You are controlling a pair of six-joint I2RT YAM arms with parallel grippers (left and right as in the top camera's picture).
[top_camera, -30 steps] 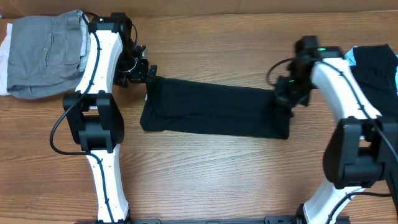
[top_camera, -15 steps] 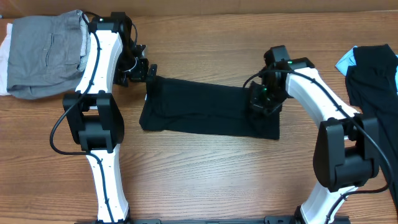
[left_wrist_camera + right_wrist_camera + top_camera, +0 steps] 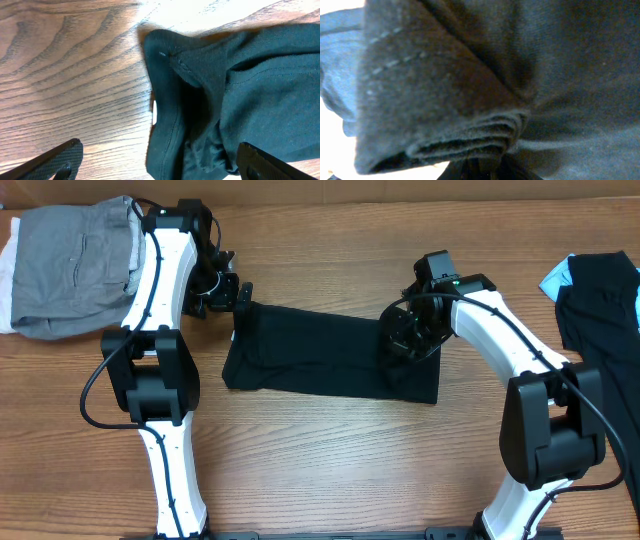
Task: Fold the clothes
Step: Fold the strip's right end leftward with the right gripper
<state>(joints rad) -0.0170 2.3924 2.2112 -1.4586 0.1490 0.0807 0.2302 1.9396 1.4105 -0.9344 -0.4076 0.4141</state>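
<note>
A black garment (image 3: 320,355) lies as a long folded strip across the middle of the wooden table. My right gripper (image 3: 405,340) is shut on its right end and holds that end lifted over the strip; the right wrist view shows stacked layers of black cloth (image 3: 470,135) pinched at the jaws. My left gripper (image 3: 238,298) is open at the garment's upper left corner. In the left wrist view its two fingertips (image 3: 155,167) stand wide apart on either side of the bunched black corner (image 3: 190,100), not closed on it.
A folded grey garment (image 3: 75,265) lies at the far left on a white cloth (image 3: 6,260). Another black garment (image 3: 600,300) with a light blue piece (image 3: 555,278) lies at the right edge. The table's back edge runs along the top.
My right gripper has carried the garment's right end leftward, from near the right end to over the strip, shortening it. The left arm has not moved.
</note>
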